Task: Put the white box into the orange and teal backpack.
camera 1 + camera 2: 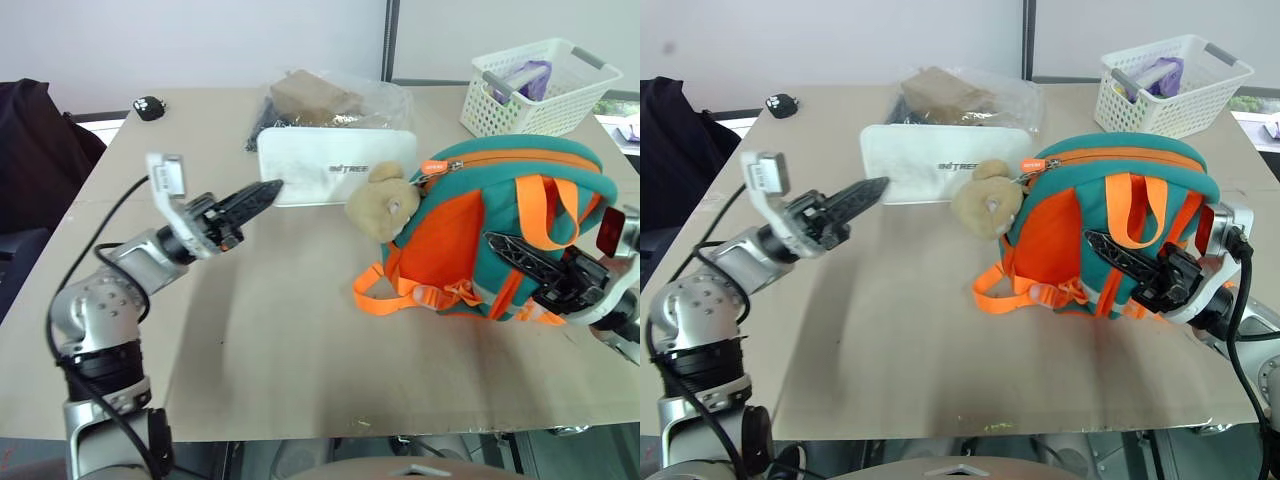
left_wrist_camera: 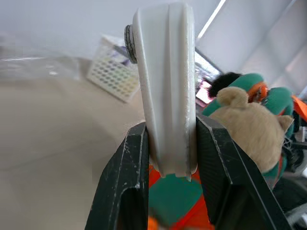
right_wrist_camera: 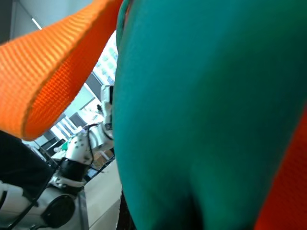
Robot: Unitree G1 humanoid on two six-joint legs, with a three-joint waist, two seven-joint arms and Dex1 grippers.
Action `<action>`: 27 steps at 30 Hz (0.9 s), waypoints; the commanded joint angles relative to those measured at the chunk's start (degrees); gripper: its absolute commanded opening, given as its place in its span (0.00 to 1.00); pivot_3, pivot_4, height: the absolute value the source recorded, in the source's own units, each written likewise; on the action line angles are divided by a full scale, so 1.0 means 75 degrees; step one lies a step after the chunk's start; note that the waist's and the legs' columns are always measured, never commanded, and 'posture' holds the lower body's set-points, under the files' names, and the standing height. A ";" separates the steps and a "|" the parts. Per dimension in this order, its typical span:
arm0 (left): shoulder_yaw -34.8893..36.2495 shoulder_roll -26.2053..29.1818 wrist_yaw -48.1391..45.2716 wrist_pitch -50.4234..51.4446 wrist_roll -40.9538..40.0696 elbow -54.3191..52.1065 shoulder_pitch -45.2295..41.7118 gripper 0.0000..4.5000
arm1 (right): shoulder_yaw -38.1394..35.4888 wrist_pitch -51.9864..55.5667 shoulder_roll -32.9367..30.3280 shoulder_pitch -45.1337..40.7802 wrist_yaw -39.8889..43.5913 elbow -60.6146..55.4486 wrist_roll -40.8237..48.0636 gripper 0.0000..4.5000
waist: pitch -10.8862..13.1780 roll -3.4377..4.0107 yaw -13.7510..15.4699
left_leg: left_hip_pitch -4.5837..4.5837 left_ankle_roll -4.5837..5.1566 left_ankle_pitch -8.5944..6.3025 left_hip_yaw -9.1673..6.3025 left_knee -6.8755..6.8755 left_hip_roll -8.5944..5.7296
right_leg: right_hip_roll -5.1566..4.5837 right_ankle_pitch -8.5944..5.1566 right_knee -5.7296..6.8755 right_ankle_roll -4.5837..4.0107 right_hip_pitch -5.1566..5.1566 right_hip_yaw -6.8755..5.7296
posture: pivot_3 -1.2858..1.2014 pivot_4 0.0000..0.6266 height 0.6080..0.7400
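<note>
While the left gripper point(image 1: 268, 190) clamps the box's point(image 1: 335, 167) edge, it is held off the table. Right gripper point(image 1: 497, 242), pinched together, presses the backpack point(image 1: 500, 200).

Dark printed lettering on lid of white box point(image 1: 335, 165), just past the tip of the left gripper point(image 1: 268, 190); appears to read "UNITREE", though small and only partly legible. Small orange tag at zipper of orange and teal backpack point(image 1: 500, 230), markings too small to read. No other text legible.
</note>
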 commanded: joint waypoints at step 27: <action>0.0078 0.1174 -0.0353 -0.0596 -0.0714 -0.2284 0.1030 0.22 | -0.0127 -0.0294 0.0557 -0.0195 0.0677 0.0600 -0.0966 0.02 | 0.0004 -0.0005 0.0036 | 0.0018 0.0002 -0.0001 -0.0009 0.0020 -0.0003 | 0.0000 -0.0001 0.0001 -0.0002 0.0032 -0.0011 | 0.52 0.24 1.00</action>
